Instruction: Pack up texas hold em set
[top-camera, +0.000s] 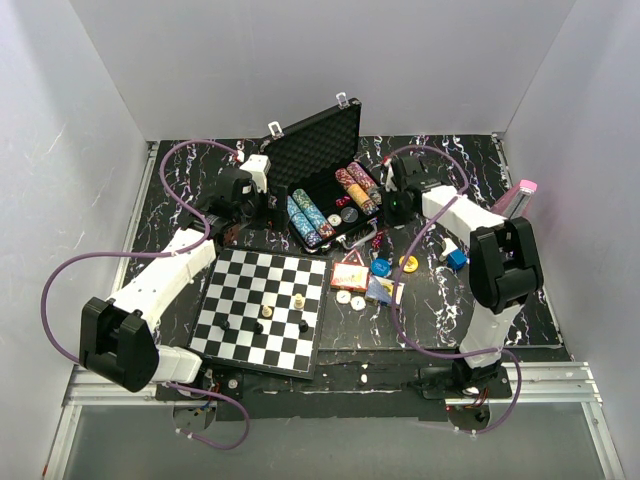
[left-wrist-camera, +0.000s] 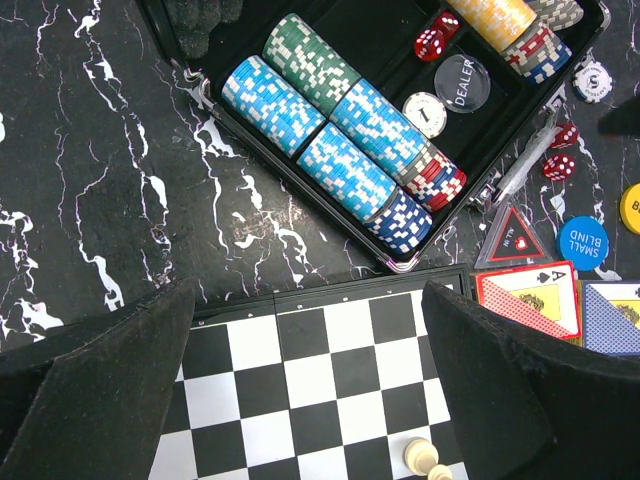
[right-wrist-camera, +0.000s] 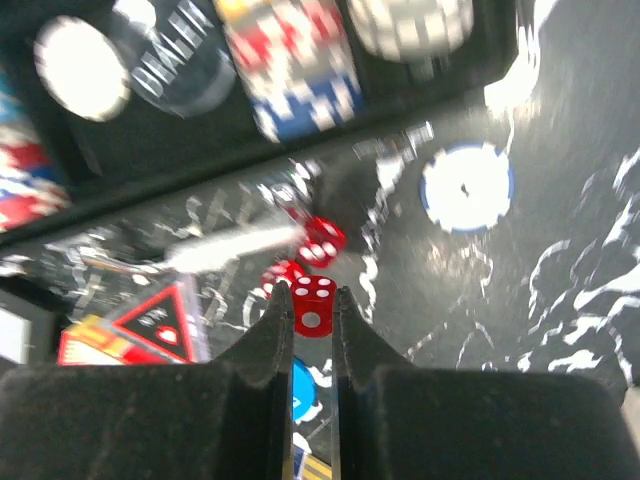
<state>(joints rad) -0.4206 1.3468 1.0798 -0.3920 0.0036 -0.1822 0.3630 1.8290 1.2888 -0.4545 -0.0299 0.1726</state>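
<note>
The black briefcase (top-camera: 318, 150) of the poker set lies open at the far middle of the desk (left-wrist-camera: 100, 180), with its lid standing up at the far side. Inside it, the chip rows (left-wrist-camera: 330, 140) lie side by side in the left part, and more rows fill the right part. Between them are the dealer button (left-wrist-camera: 462, 82), a white button and two red dice (left-wrist-camera: 432, 40).

The right end effector (right-wrist-camera: 312, 298) is low over the desk, just near of the front edge of the briefcase. Its fingers are almost together and they press one red die (right-wrist-camera: 314, 312) between their tips. Two other dice (right-wrist-camera: 320, 242) lie on the desk just beyond it, and a blue-and-white chip (right-wrist-camera: 467, 187) lies close to them.

The left end effector (left-wrist-camera: 310, 400) hangs over the far edge of the chessboard (left-wrist-camera: 300, 370). Its fingers are spread wide and it holds nothing. Two card decks (left-wrist-camera: 528, 298), one red and one blue, lie just right of the chessboard, and the small blind button (left-wrist-camera: 582, 240) lies just far of them. A pink metronome (top-camera: 522, 192) stands at the far right of the desk.
</note>
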